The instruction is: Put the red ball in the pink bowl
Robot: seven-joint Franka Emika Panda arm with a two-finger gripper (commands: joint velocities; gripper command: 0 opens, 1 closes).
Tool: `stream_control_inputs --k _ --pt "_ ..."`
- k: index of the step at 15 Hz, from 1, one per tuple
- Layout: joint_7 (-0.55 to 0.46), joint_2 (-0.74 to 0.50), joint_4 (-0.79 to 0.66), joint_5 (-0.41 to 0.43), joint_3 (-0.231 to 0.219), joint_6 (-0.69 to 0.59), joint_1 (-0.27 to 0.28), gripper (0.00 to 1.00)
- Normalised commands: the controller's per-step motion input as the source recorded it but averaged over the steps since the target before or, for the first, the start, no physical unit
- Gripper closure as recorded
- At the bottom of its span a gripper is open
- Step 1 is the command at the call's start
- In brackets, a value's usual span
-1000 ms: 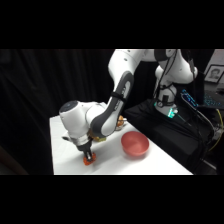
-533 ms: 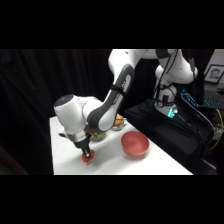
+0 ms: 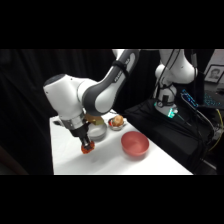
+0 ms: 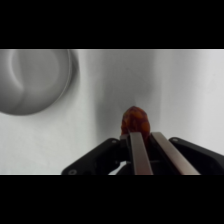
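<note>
the claw (image 3: 87, 145) is clenched on the small, lumpy red-orange ball (image 4: 135, 121), pinched between its two fingertips just above the white worktop (image 3: 107, 160). the round grey metal bowl (image 3: 97, 132) sits just behind it, and the smooth salmon-pink bowl (image 3: 135, 144) stands apart to the right.

Bare table (image 3: 107, 155) lies between claw (image 3: 87, 146) and pink bowl (image 3: 135, 144).

Side view dim, soft blur throughout; black backdrop, white tabletop (image 3: 115, 160) brightest. Wrist view: smooth round grey bowl (image 4: 35, 80) defocused; faint grey vertical shadow bands on table.
</note>
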Motion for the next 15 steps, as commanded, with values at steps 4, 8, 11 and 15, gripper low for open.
stream_control_inputs --k 4,8,11,15 --pt "-0.04 -0.53 -0.48 -0.086 0.024 -0.08 0.045 0.95" --pt "0.0 -0.6 -0.64 -0.096 0.04 0.09 0.057 0.95" --pt "0.03 -0.57 -0.64 -0.089 0.042 0.17 0.034 0.95" --pt "0.1 -0.54 -0.63 -0.102 0.039 0.26 0.035 0.95"
